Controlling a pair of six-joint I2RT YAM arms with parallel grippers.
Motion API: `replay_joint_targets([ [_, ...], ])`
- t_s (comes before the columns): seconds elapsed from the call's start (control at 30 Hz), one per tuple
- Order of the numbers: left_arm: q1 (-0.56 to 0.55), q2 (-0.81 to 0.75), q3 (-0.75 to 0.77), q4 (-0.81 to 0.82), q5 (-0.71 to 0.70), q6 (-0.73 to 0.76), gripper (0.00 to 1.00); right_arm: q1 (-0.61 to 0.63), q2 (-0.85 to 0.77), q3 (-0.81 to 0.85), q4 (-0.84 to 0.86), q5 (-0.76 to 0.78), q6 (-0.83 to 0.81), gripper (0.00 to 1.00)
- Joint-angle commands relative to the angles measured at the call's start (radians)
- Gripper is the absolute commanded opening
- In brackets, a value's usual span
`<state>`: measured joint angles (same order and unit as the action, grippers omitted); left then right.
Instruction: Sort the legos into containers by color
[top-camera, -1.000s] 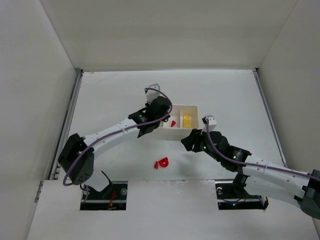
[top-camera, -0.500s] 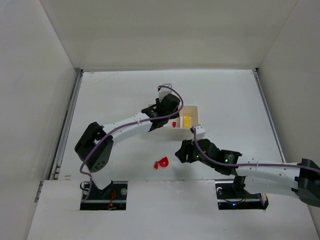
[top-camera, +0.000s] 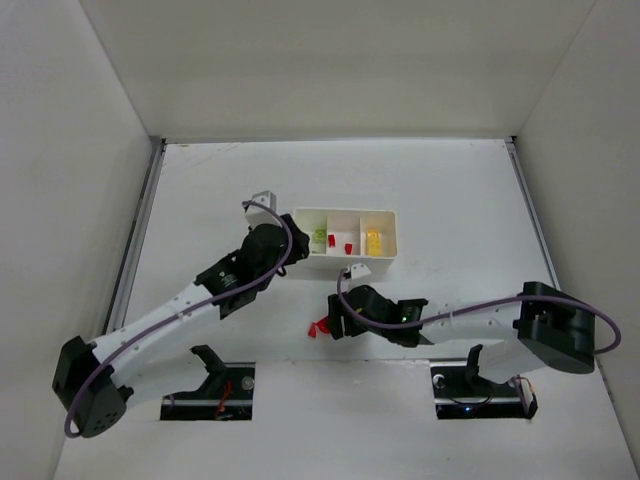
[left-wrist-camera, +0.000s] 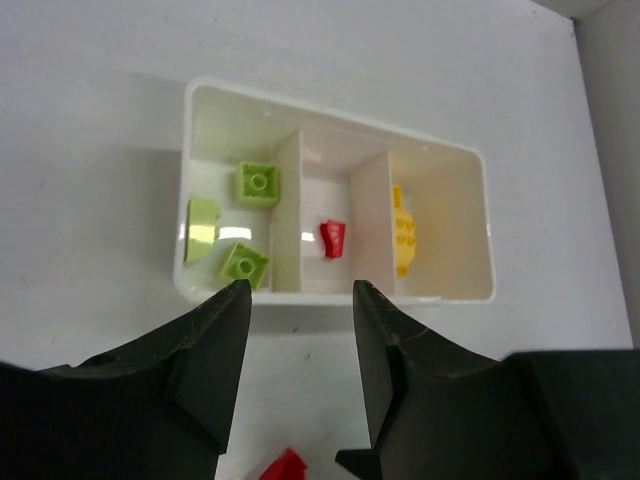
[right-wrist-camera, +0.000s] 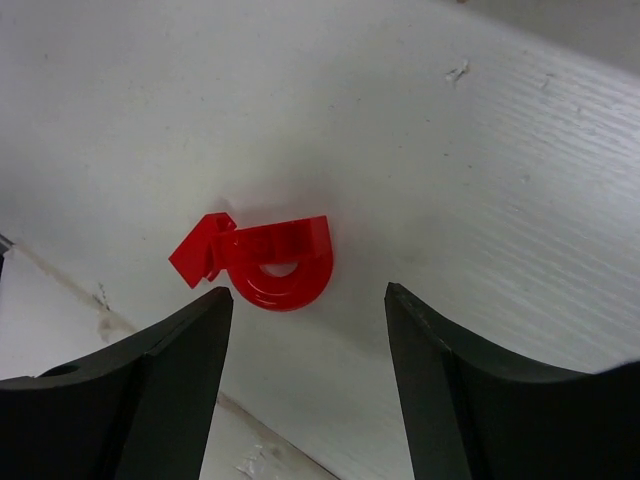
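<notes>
Top external view first: the loose red legos (top-camera: 322, 327) are seen lying on the counter (top-camera: 450, 190) near its front edge, well apart from the white tray (top-camera: 345, 210). The right end effector (top-camera: 334, 318) is placed just beside them on their right, so the pickup is judged to belong to the right arm. The left end effector (top-camera: 288, 255) is found by the tray's left end, farther from the red pair. Over to the left wrist view: its jaws are held moderately open with nothing between them, and the tray is framed straight ahead, with three light green legos (left-wrist-camera: 258, 183) in the left compartment, one red lego (left-wrist-camera: 333, 238) visible in the middle and a yellow lego (left-wrist-camera: 403, 235) in the right. Now the right wrist view: the jaws are spread wide and empty, and a red arch piece (right-wrist-camera: 280, 265) is centred in the gap, lying flat, with a smaller red piece (right-wrist-camera: 200, 250) touching its left shoulder. The arch's long side is laid roughly across the gap, finger to finger, so a straight descent and a close appear to be called for; the small neighbour could be caught or nudged along with it.
</notes>
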<state>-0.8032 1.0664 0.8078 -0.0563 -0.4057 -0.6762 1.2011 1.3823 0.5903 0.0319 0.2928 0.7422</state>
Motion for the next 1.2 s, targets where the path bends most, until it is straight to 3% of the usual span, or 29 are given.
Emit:
replay_joint_targets([
  [0.0, -0.003, -0.112, -0.108, -0.082, -0.013, -0.045, 0.43, 0.016, 0.041, 0.063, 0.072, 0.017, 0.020, 0.69],
  [0.4, -0.050, -0.371, -0.326, -0.277, 0.033, -0.135, 0.45, 0.021, 0.153, 0.140, 0.037, 0.014, 0.020, 0.77],
  [0.8, -0.057, -0.353, -0.335, -0.252, 0.033, -0.125, 0.46, 0.039, 0.216, 0.215, -0.141, 0.124, -0.026, 0.68],
  [1.17, -0.050, -0.338, -0.337, -0.247, 0.074, -0.109, 0.48, 0.053, 0.245, 0.244, -0.217, 0.149, -0.053, 0.68],
])
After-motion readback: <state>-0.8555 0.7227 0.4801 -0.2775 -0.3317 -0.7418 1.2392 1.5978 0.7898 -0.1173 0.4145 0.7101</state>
